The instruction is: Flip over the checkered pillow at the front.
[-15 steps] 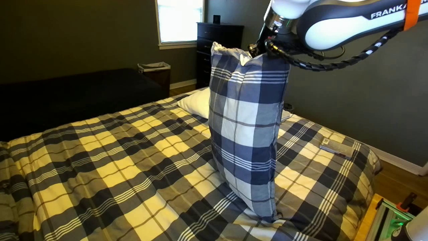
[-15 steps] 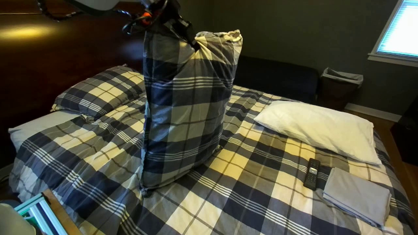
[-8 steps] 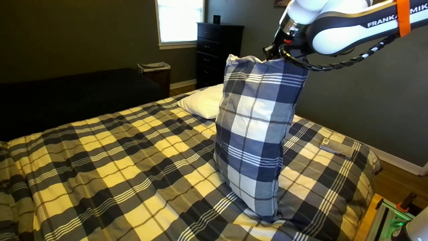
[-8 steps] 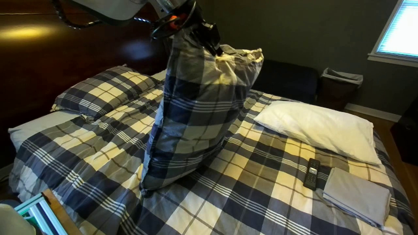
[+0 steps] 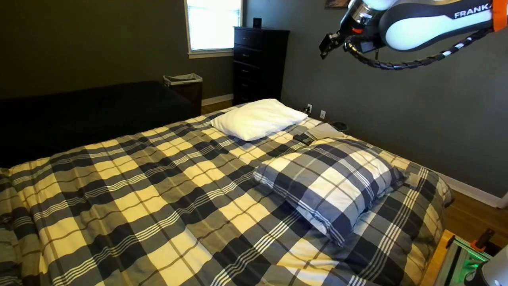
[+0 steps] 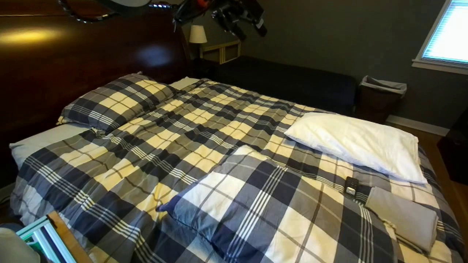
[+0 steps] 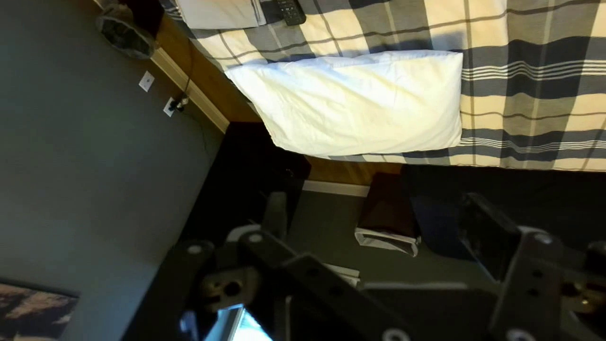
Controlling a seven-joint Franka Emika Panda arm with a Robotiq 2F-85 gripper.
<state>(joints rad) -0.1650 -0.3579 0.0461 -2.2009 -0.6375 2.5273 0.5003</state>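
The checkered pillow point(image 5: 333, 178) lies spread on the plaid bedspread point(image 5: 166, 190), near the bed's edge on the robot base's side. In an exterior view the same checkered pillow point(image 6: 278, 219) fills the lower middle and runs past the bottom edge. My gripper point(image 6: 252, 33) hangs well above the bed, apart from the pillow, its two fingers spread. Nothing sits between the fingertips in the wrist view, where the gripper point(image 7: 378, 218) looks out past the bed toward a bin. The checkered pillow is out of the wrist view.
Beyond the checkered pillow lie a white pillow point(image 5: 258, 119), a remote point(image 6: 351, 187) and a folded grey cloth point(image 6: 402, 213). A flat object point(image 5: 413, 180) shows partly from under the checkered pillow. Another plaid pillow point(image 6: 117, 102) rests by the headboard point(image 6: 91, 44).
The checkered pillow stood on its edge in my shut jaws, leaning over. It has been let go and has dropped flat toward the remote side. The gripper has opened and risen.
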